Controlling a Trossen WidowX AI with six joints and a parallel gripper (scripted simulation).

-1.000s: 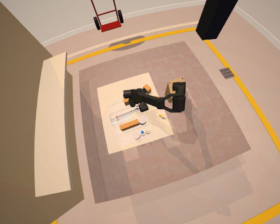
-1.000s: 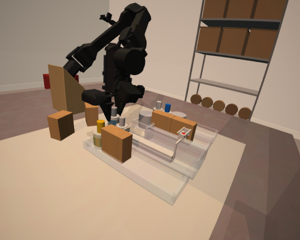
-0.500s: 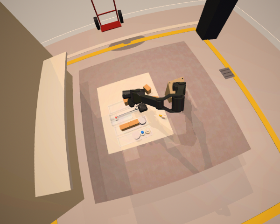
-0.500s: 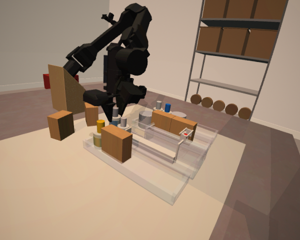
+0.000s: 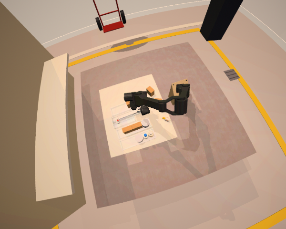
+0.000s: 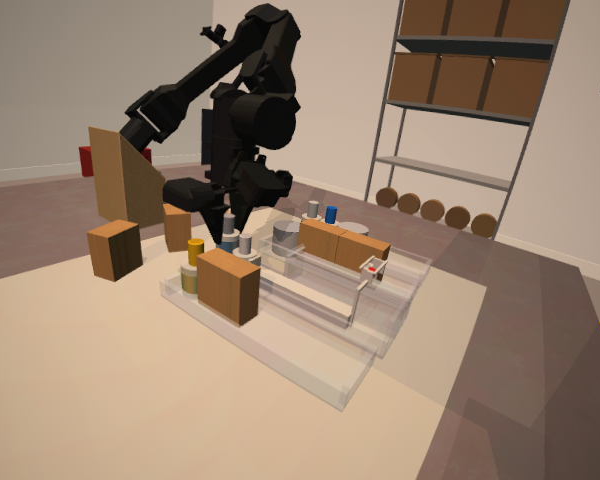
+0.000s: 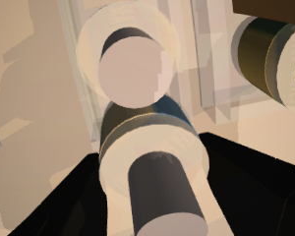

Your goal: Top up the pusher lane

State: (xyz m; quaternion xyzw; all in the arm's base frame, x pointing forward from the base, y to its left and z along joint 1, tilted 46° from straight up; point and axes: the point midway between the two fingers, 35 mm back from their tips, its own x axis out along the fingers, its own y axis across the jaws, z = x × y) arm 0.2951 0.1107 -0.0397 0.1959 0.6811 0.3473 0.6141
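My gripper [image 5: 138, 109] [image 6: 230, 236] [image 7: 149, 153] is shut on a jar [image 6: 228, 224] [image 7: 154, 135] with a grey knob, a pale collar and a blue body. It is held upright at the front end of the clear sprung lane [image 5: 115, 124] [image 6: 388, 338]. A matching grey-knobbed jar [image 6: 245, 242] [image 7: 136, 74] stands in the lane just behind it. The two overlap in the wrist view; whether they touch is unclear. A pale pusher strip [image 6: 310, 294] runs back along the lane to a red marker [image 5: 117, 120] [image 6: 371, 269]. The front stop and the held jar's base are hidden.
A yellow-knobbed jar [image 6: 196, 252] [image 7: 256, 59] and a wooden block [image 6: 228, 286] stand in the neighbouring lane. On the other side are joined wooden blocks [image 5: 132, 127] [image 6: 344, 245] and a wide grey cylinder [image 5: 145, 122] [image 6: 285, 236]. A blue-knobbed jar [image 5: 145, 135] [image 6: 331, 214] stands beyond.
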